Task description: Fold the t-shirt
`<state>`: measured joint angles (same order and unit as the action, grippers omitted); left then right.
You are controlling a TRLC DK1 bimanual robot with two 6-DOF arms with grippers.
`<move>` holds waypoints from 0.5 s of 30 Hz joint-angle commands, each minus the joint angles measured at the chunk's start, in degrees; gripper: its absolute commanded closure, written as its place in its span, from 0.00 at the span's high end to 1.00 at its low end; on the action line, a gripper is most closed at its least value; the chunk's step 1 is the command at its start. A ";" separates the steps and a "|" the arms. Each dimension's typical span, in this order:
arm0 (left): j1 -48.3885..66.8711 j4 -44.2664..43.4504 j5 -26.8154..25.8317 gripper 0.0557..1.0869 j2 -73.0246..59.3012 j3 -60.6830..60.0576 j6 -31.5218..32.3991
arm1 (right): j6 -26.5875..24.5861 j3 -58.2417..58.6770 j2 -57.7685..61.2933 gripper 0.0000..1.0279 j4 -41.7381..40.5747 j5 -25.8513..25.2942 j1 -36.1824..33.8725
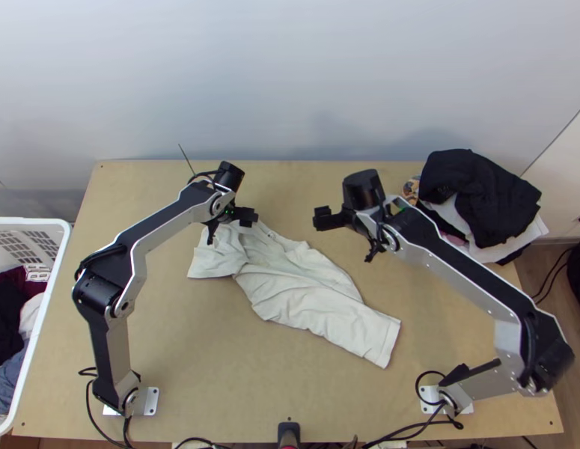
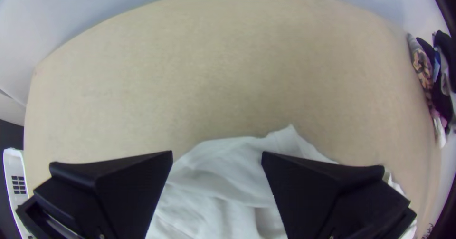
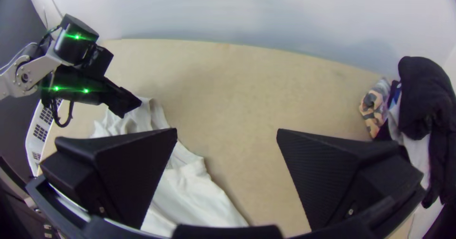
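Note:
The white t-shirt (image 1: 304, 288) lies bunched and wrinkled at mid-table, stretching from the left gripper down toward the lower right. At its upper left end is my left gripper (image 1: 233, 215), over the cloth. In the left wrist view, that gripper (image 2: 217, 158) stands open above the shirt (image 2: 228, 172), whose folds show between its fingers. Off the shirt's upper right side is my right gripper (image 1: 331, 218). The right wrist view has the gripper (image 3: 227, 134) open, with bare table and part of the shirt (image 3: 194, 196) beyond its fingers.
A pile of dark and white clothes (image 1: 477, 198) sits at the table's right rear corner. A white laundry basket (image 1: 54, 280) holding clothes stands beside the left edge. Bare table (image 1: 192, 359) lies in front of the shirt, and more lies behind it.

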<state>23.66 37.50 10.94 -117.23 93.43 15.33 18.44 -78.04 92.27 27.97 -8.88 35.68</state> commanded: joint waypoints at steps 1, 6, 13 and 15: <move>-0.46 0.30 -1.80 0.86 -2.39 0.53 -0.30 | 3.36 -3.70 4.76 0.95 1.30 6.07 -2.11; -0.37 0.47 -1.80 0.74 -3.71 0.35 -0.22 | 3.27 -3.08 7.84 0.95 2.36 11.52 -2.63; -0.46 -2.25 -1.71 0.07 -1.16 -0.44 -0.30 | 4.59 -1.85 11.35 0.93 4.64 20.22 -2.46; -0.46 -2.52 -1.71 0.04 -0.02 -1.05 -0.30 | 4.59 -1.06 12.06 0.90 4.64 20.75 -2.11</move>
<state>23.24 36.51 9.23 -119.44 93.38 15.16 22.17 -80.38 101.32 31.33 6.66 33.34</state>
